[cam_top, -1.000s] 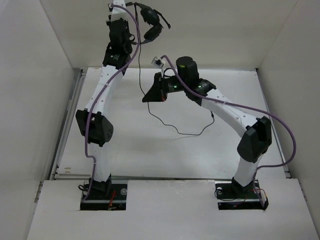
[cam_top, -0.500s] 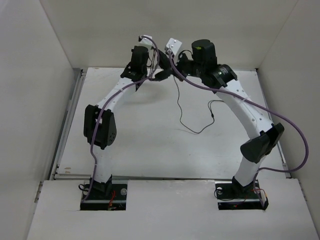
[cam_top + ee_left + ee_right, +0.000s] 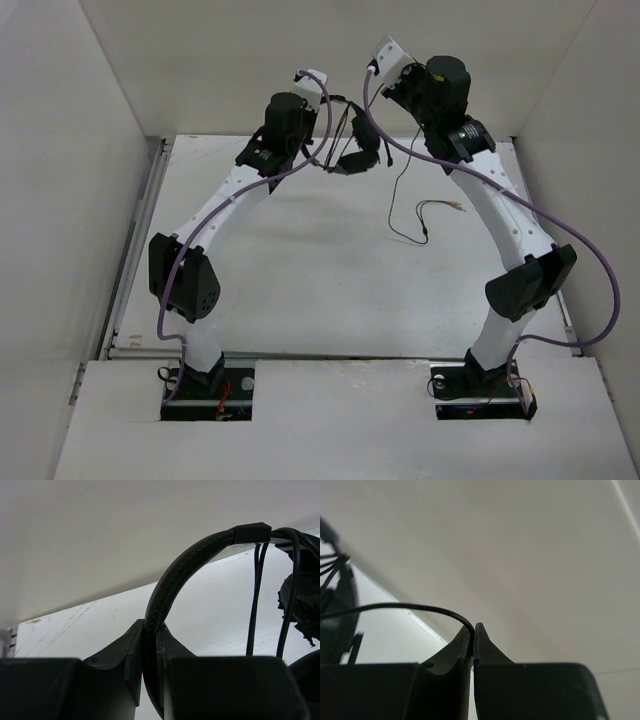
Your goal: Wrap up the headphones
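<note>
The black headphones (image 3: 352,152) hang in the air over the back of the table. My left gripper (image 3: 318,152) is shut on their headband (image 3: 170,580), which arches up from between its fingers (image 3: 131,645); one worn earcup (image 3: 300,605) and strands of cable (image 3: 256,605) show to the right. My right gripper (image 3: 400,100) is raised beside them at the back and shut on the thin black cable (image 3: 395,606), pinched at its fingertips (image 3: 473,629). The rest of the cable (image 3: 400,190) hangs down to the table and ends in small coloured plugs (image 3: 455,207).
White walls close in the table (image 3: 300,280) at the back and on both sides. Thick purple arm cables (image 3: 560,250) loop out from both arms. The arm bases sit in cut-outs at the near edge.
The left arm brought the headphones down from high up to the back middle. The right arm rose and swung back and right, gripping the cable; its loose end slid rightwards across the table.
</note>
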Motion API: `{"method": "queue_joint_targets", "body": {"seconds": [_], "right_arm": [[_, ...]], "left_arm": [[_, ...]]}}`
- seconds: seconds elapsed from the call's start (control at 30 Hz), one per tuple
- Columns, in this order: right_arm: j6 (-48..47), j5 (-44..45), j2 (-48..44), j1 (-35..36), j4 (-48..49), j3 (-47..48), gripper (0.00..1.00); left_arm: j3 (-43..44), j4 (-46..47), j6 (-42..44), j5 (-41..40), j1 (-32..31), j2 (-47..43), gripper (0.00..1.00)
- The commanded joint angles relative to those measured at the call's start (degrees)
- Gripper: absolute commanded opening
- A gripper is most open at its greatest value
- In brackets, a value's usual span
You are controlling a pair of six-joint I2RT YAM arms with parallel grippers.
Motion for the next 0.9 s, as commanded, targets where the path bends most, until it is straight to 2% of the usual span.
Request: {"method": "queue_joint_targets", "body": {"seconds": [0.0, 0.27, 0.63, 0.87], "right_arm": [[-2.5, 4.2, 0.7, -1.0, 9.5, 1.5, 0.00], [-1.0, 3.5, 3.4, -1.3, 11.0, 3.0, 0.00], [6.1, 0.4, 5.7, -6.6, 10.3, -1.1, 0.00], [12.3, -5.6, 6.1, -7.7, 7.2, -0.5, 0.01]], "left_arm": [[0.3, -0.5, -2.9, 8.0, -1.1, -3.8, 0.00], [2.3, -4.3, -7.9, 19.2, -2.1, -4.4, 0.00], [6.7, -4.7, -13.7, 24.7, -2.0, -5.5, 0.00], [9.2, -5.4, -16.6, 31.2, -2.0, -5.8, 0.00]]}}
